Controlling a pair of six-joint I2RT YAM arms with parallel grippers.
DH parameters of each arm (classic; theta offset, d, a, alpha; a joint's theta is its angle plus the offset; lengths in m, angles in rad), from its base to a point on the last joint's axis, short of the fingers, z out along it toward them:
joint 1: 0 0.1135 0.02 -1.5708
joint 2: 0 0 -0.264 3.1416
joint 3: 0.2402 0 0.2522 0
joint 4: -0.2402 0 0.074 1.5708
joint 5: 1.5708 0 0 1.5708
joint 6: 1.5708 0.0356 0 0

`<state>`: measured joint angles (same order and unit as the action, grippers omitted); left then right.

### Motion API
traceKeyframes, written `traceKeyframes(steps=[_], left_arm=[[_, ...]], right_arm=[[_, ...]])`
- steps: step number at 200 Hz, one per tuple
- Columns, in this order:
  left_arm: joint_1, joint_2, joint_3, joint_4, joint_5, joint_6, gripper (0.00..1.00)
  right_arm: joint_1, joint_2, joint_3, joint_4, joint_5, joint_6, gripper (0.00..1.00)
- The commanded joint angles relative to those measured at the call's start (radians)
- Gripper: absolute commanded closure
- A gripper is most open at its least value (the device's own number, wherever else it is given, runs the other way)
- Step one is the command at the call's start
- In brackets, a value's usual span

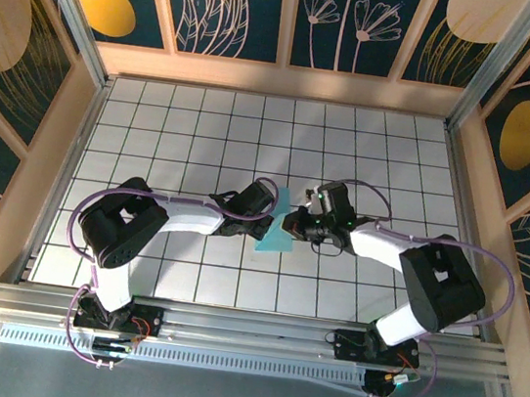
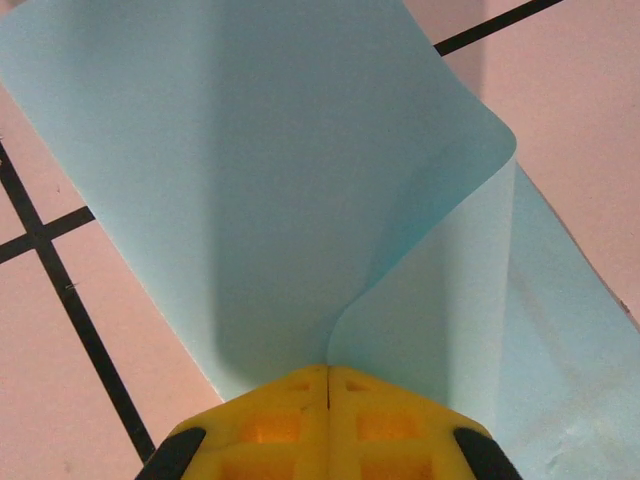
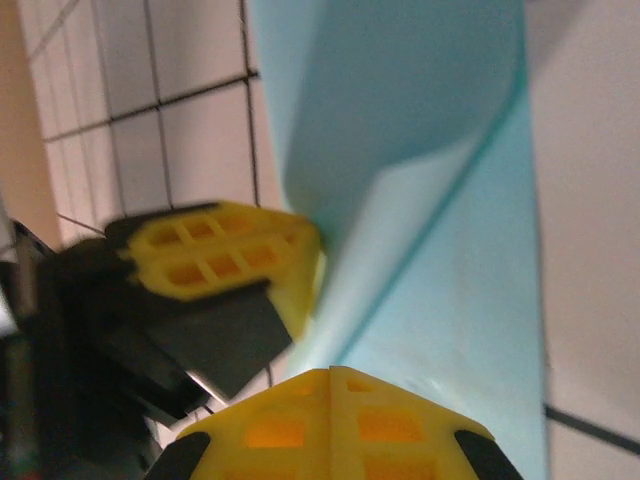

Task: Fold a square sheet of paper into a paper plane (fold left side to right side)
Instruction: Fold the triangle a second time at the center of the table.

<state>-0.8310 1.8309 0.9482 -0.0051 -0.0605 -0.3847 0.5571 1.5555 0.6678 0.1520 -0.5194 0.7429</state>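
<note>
The square sheet of paper is light cyan and lies mid-table between the two arms, one side lifted and curled over the flat part. In the left wrist view the paper rises in a soft curve, and its raised edge runs into the seam of my left gripper, which is shut on it. My left gripper sits at the paper's left edge. My right gripper is shut, and its tips move above the paper. The left gripper's yellow fingers touch the curled flap.
The white gridded table is walled by wooden panels at the back and sides. Both arm bases stand on the metal rail at the near edge. Purple cables loop over the arms.
</note>
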Motion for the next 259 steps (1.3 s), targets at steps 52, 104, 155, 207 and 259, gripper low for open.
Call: traceKeyframes(steps=[52, 104, 155, 207, 259], left_arm=[[0.007, 0.039, -0.002, -0.038, 0.019, 0.017, 1.00], [0.007, 0.039, 0.001, -0.044, 0.017, 0.020, 1.00], [0.006, 0.041, 0.003, -0.047, 0.014, 0.022, 1.00], [0.007, 0.041, 0.002, -0.047, 0.018, 0.022, 1.00], [0.007, 0.039, 0.002, -0.047, 0.017, 0.017, 1.00]], right_arm=[[0.003, 0.143, 0.085, 0.126, -0.009, 0.036, 1.00], [0.012, 0.184, 0.074, 0.141, -0.022, 0.045, 1.00], [0.012, 0.196, 0.072, 0.104, 0.000, 0.021, 1.00], [0.012, 0.206, 0.075, 0.056, 0.032, -0.007, 1.00], [0.010, 0.223, 0.078, 0.020, 0.051, -0.020, 1.00]])
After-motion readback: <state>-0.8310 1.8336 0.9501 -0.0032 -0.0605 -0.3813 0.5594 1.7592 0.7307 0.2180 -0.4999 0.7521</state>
